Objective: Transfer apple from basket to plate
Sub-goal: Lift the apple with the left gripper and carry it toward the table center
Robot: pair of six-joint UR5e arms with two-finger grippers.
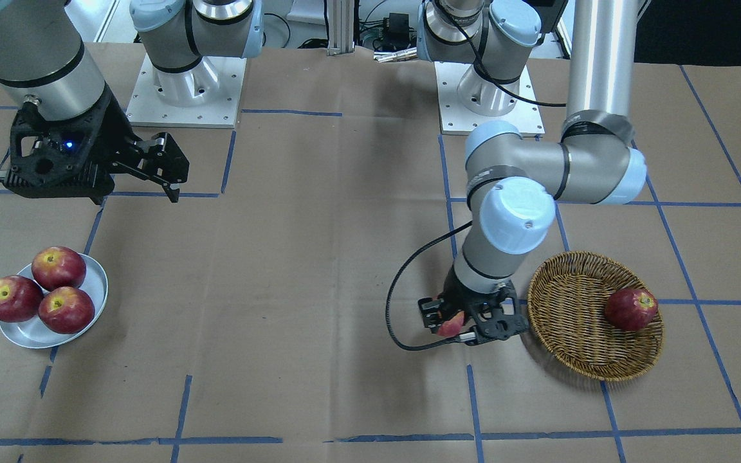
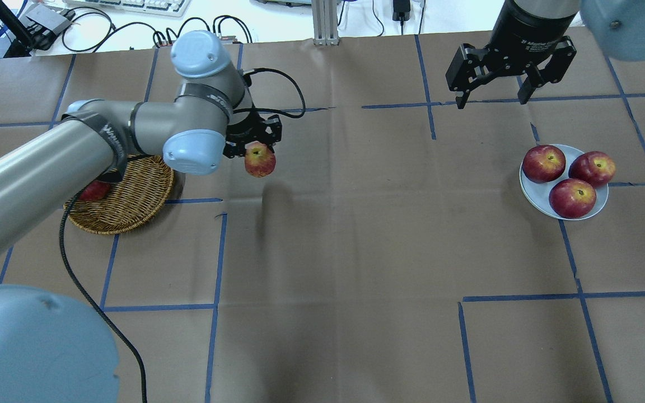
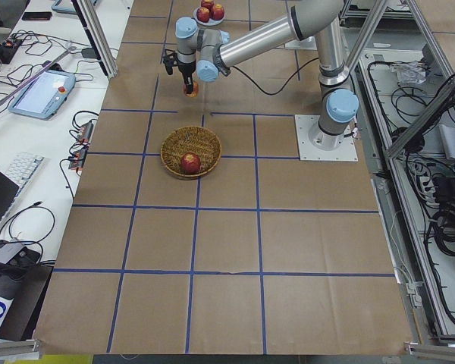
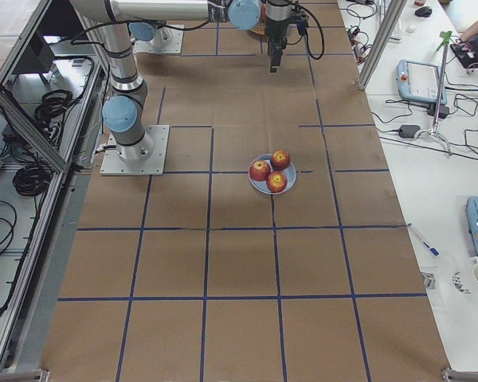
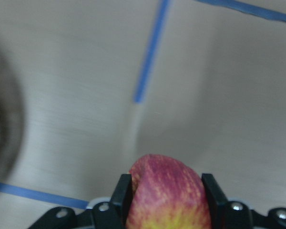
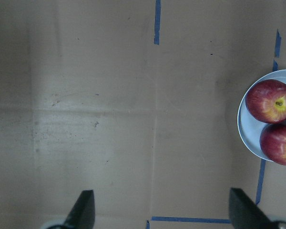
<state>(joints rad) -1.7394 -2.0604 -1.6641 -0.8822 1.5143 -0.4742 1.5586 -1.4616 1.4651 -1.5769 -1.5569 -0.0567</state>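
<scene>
My left gripper is shut on the apple, red with a yellow-orange blush, and holds it in the air just beside the wicker basket. In the left wrist view the apple sits between both fingers. In the front view the apple and basket show too; a darker red apple stays in the basket. The pale plate at the right holds three dark red apples. My right gripper is open and empty, raised beyond the plate, which shows at the right wrist view's edge.
Brown paper with blue tape lines covers the table. The left arm's black cable hangs over the table near the basket. Both arm bases stand at the robot's side.
</scene>
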